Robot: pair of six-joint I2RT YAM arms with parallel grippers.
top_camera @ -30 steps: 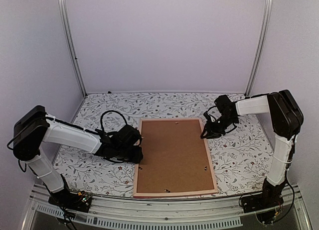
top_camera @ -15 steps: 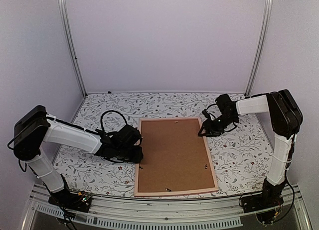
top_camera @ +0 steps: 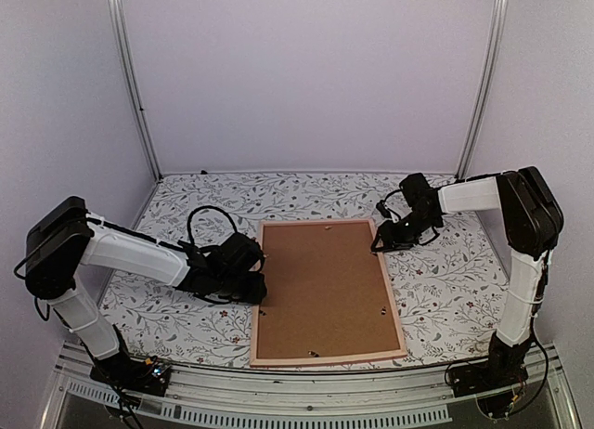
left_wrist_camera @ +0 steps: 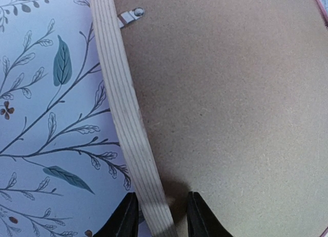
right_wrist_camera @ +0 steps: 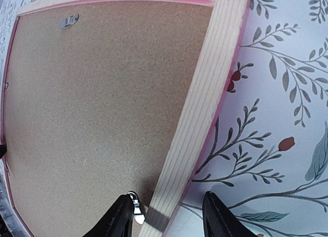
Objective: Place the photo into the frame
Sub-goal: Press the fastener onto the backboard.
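Pale lilac walls (top_camera: 306, 76) close in a desk (top_camera: 445, 290) covered with a leaf-and-berry print. The frame (top_camera: 325, 360) lies flat at its middle, face down, so you are looking at its plain brown backing (top_camera: 320, 285) ringed by a pale wooden rail with a pink outer edge. The photo is not visible in any of the 3 views. If it is in, it sits under that backing. That is my reading of the stage: the stack looks assembled, and the small metal tabs (right_wrist_camera: 68, 21) are what remains to be dealt with.

Your left end effector (left_wrist_camera: 159, 209) straddles the frame's left rail, 1 finger on the desk side and 1 over the backing, jaws partly closed. That placement makes sense as an anchor, so the frame cannot slide. A sliver of shadow shows beside the inner finger, so I cannot tell whether it truly pinches the rail or only brackets it.

Your right end effector (right_wrist_camera: 169, 211) sits over the right rail near the far corner. Its jaws are plainly apart with a gap on both sides, and it holds nothing. Its inner finger is just beside the nearest tab (right_wrist_camera: 134, 205) at the backing's edge, which is likely why it is there: from this spot it could nudge that tab across.
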